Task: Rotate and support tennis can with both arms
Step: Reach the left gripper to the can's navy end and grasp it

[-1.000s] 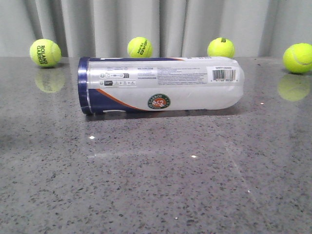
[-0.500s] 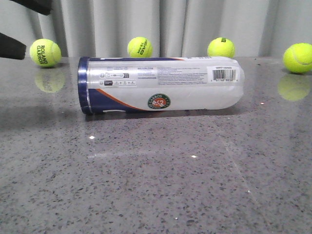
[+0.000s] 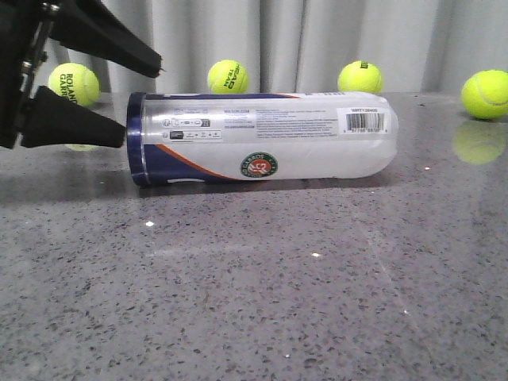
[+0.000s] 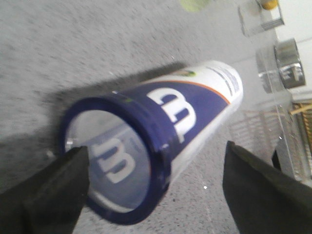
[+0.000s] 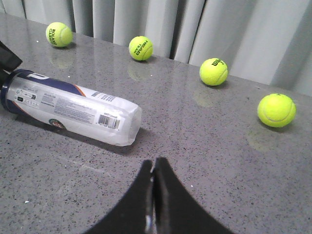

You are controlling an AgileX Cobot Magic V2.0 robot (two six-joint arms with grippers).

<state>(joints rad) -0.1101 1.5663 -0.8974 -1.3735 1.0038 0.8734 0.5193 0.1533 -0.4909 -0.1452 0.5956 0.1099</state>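
Note:
The tennis can [image 3: 262,139] lies on its side on the grey table, navy end to the left and lobed base to the right. My left gripper [image 3: 141,101] is open at the navy end, with one finger [image 3: 111,44] above the rim and one [image 3: 75,119] level with it. In the left wrist view the can's navy rim [image 4: 117,156] lies between the spread fingers [image 4: 48,190]; I cannot tell whether they touch it. My right gripper [image 5: 153,163] is shut and empty, over the table some way short of the can's base end [image 5: 73,107]. It is outside the front view.
Several yellow tennis balls stand along the back by the curtain, among them the ones at far left [image 3: 74,86], centre [image 3: 228,77] and far right [image 3: 485,94]. The nearest to my right gripper is the can. Clear containers [image 4: 273,58] stand beyond the can.
My left gripper has come in from the left, open, and now sits at the can's navy end. The can has not moved.

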